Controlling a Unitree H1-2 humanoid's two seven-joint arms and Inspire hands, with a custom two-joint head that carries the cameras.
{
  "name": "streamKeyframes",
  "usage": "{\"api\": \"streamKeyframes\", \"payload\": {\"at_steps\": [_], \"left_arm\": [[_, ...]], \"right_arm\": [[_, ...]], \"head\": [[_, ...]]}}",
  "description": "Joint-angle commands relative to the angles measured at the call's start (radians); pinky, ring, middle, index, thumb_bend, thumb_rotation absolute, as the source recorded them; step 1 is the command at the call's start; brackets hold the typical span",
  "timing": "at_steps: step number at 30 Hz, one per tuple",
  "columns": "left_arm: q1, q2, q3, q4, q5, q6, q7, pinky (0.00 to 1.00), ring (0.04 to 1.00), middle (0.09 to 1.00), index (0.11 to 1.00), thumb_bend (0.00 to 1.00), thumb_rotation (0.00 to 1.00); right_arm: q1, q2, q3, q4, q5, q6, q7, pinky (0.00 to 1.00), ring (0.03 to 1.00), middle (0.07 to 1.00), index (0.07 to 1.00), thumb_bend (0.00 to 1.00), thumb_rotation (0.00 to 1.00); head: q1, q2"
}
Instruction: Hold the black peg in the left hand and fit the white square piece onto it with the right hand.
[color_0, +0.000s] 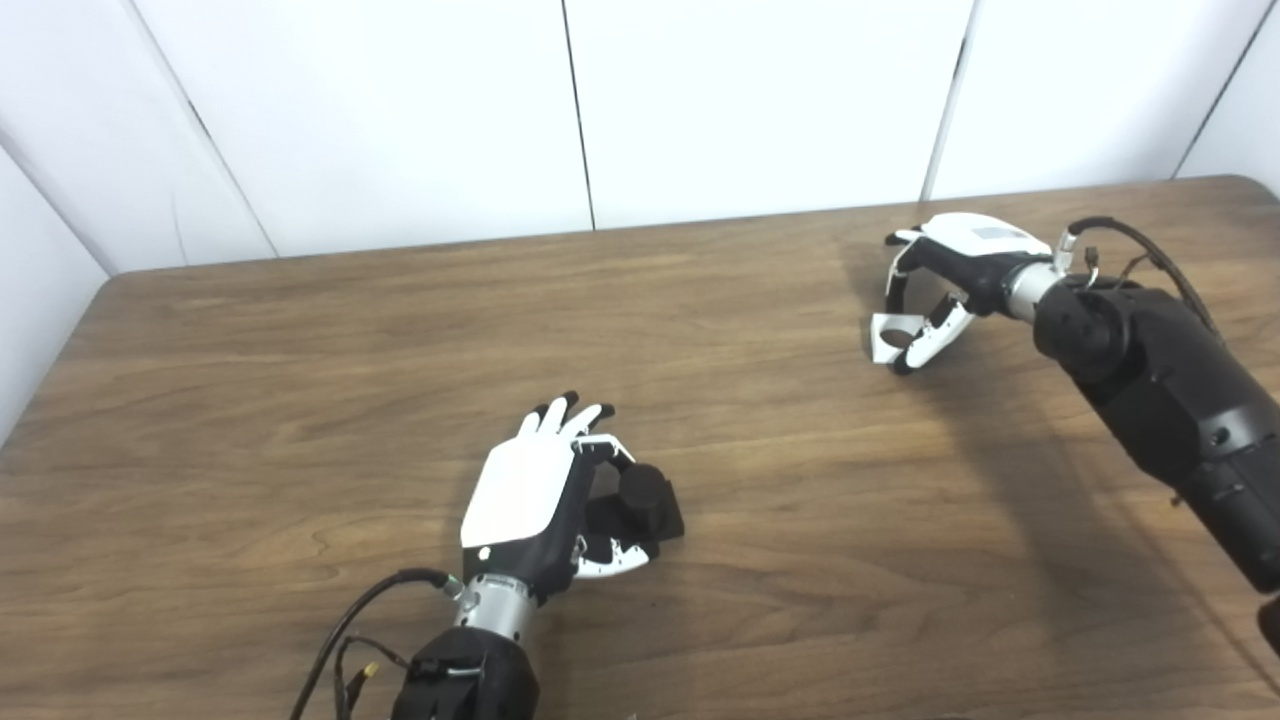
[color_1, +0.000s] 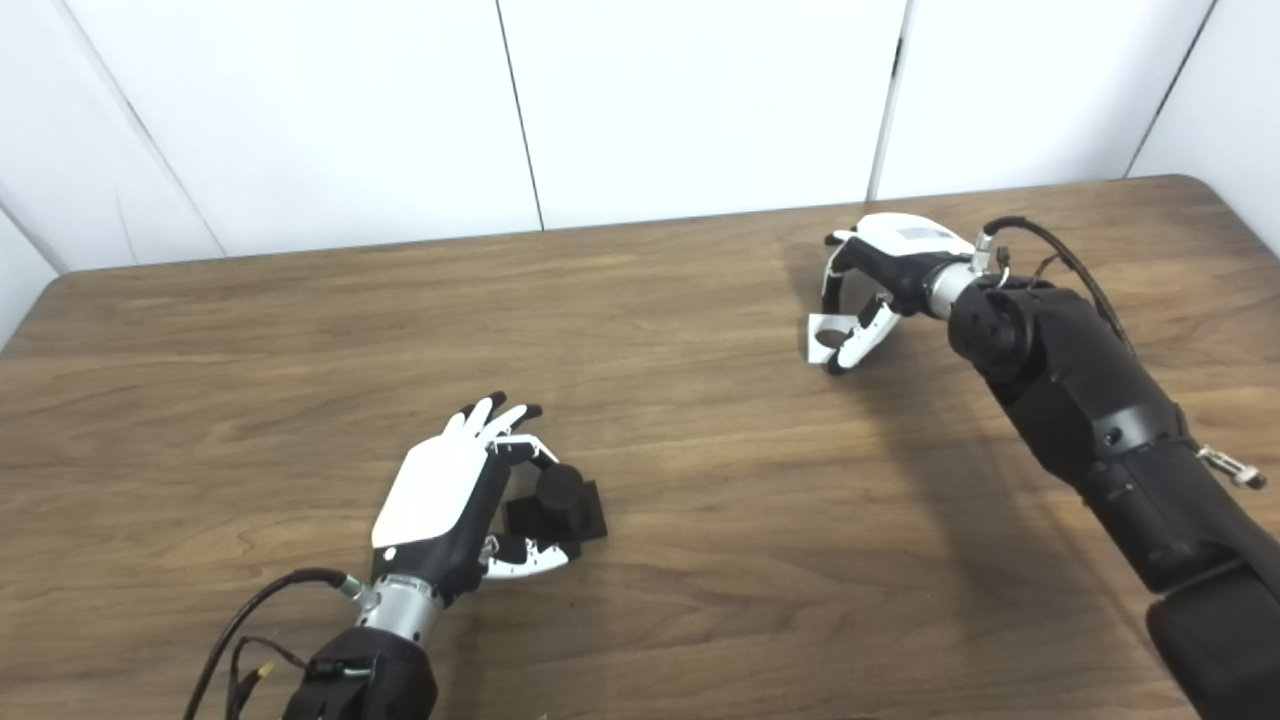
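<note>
The black peg (color_0: 640, 505), a short cylinder on a square base, stands on the wooden table (color_0: 300, 400) near the front centre. My left hand (color_0: 530, 495) lies just left of it, partly closed. Most fingers stretch forward, one curls toward the peg's far side, and the thumb (color_0: 615, 562) reaches along its near side. At the back right lies the white square piece (color_0: 890, 338), which has a round hole. My right hand (color_0: 950, 270) arches over this piece, with fingers down on its far edge and the thumb (color_0: 935, 330) against its near side. The piece appears to rest on the table.
White wall panels (color_0: 400, 120) rise behind the table's far edge. The black right forearm (color_0: 1160, 390) crosses the table's right side. Cables (color_0: 350, 620) hang by the left wrist at the front edge.
</note>
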Motion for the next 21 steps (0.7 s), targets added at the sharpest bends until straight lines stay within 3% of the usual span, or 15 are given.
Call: {"api": "streamKeyframes", "payload": {"at_steps": [1, 21], "left_arm": [[-0.003, -0.002, -0.006, -0.002, 0.009, -0.007, -0.002, 1.00, 1.000, 0.915, 0.491, 0.52, 0.06], [-0.007, -0.008, -0.003, 0.000, 0.010, -0.003, 0.000, 1.00, 1.000, 0.914, 0.490, 0.52, 0.06]], "right_arm": [[-0.039, -0.024, -0.006, 0.006, -0.022, -0.009, -0.024, 1.00, 1.000, 0.955, 0.491, 0.52, 0.15], [-0.035, -0.031, -0.011, -0.039, -0.025, -0.015, -0.031, 1.00, 1.000, 0.955, 0.490, 0.52, 0.14]], "head": [[-0.001, 0.001], [0.000, 0.000]]}}
